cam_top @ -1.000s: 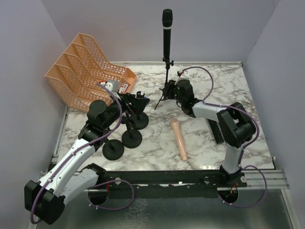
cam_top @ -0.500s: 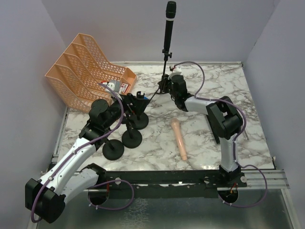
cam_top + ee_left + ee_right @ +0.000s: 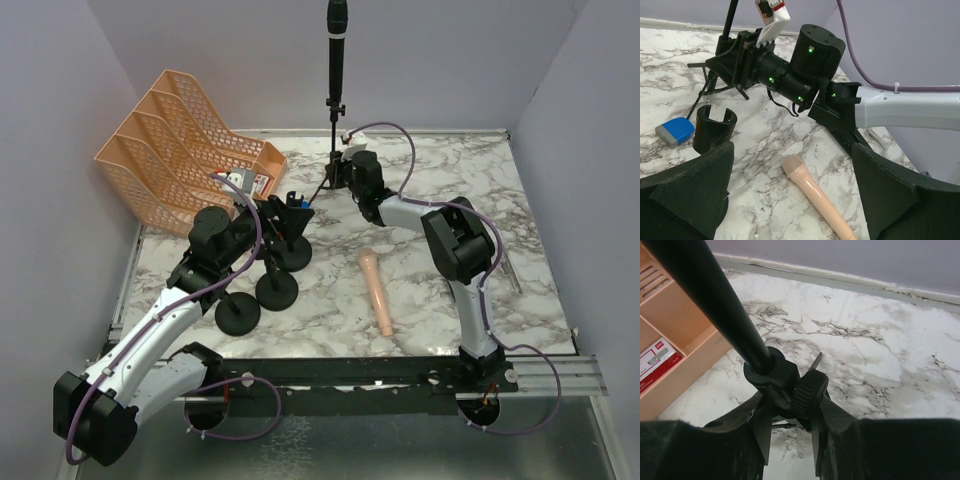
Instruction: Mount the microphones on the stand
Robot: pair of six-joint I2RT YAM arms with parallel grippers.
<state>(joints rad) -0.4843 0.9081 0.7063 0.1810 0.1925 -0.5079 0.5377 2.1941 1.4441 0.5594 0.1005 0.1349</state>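
A black microphone (image 3: 337, 45) stands upright in a black tripod stand (image 3: 333, 150) at the back middle. My right gripper (image 3: 341, 178) is shut on the stand's hub (image 3: 787, 385), just below its pole (image 3: 705, 290). A pale pink microphone (image 3: 377, 290) lies on the marble table, also in the left wrist view (image 3: 817, 195). My left gripper (image 3: 292, 212) is open and empty, hovering left of the pink microphone, over three round-base stands (image 3: 276, 290). An empty black clip (image 3: 714, 127) shows by its left finger. The other black microphones are partly hidden.
An orange file rack (image 3: 180, 150) holding a red-and-white box (image 3: 655, 360) stands at the back left, close to the tripod. A small blue object (image 3: 674, 131) lies by the clip. The right arm (image 3: 455, 240) stretches across the table's right half.
My right gripper has carried the tripod stand with its black microphone to the left and farther back, and the pole now stands straighter. The left arm has hardly moved.
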